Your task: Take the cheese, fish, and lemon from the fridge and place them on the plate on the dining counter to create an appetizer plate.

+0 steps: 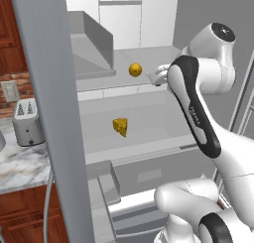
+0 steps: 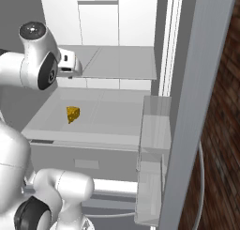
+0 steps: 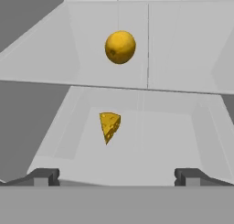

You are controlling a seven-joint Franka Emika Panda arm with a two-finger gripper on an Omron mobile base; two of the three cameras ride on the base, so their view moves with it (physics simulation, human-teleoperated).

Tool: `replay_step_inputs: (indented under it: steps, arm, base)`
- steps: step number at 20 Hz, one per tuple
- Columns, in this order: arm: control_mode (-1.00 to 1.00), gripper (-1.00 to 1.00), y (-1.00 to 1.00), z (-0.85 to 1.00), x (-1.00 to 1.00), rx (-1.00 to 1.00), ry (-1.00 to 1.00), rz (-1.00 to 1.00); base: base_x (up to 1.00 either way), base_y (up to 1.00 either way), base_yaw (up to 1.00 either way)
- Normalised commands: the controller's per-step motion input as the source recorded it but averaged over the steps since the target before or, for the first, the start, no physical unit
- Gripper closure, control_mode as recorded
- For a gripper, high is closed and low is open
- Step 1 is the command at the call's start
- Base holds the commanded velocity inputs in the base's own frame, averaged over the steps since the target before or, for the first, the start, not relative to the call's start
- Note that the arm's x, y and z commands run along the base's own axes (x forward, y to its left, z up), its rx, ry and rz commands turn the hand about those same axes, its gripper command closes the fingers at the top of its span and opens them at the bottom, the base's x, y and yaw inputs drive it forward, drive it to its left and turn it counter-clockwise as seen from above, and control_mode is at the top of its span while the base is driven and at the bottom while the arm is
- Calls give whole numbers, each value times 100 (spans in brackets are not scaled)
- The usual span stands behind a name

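Seen from the left base view, the fridge (image 1: 99, 152) is standing open with the white arm reaching into it, and the gripper (image 1: 159, 74) is sitting just to the right of the lemon (image 1: 135, 69), close beside it at upper-shelf height but not touching. The cheese (image 1: 120, 126) is lying on the shelf below — lower than the gripper and off to its left.

From the right base view the cheese (image 2: 72, 114) is resting on the lower glass shelf, beneath the hand and well apart from it.

Along the hand view, the gripper (image 3: 117, 176) is standing spread wide, pinching nothing; its two dark fingertips (image 3: 43, 176) are rising at the bottom. The cheese (image 3: 109, 125) is lying ahead between them, slightly left of centre, and the lemon (image 3: 120, 46) is sitting further ahead on the upper shelf — both clear of the fingers
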Motion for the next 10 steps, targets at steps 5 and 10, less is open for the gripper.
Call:
replay_step_inputs:
  steps: [5, 10]
  arm:
    - [-100, -100, 6, -5, 54, 0, 0, 0]
    - [-100, -100, 8, 0, 36, 0, 0, 0]
  base:
    - [0, 0, 0]
    - [0, 0, 0]
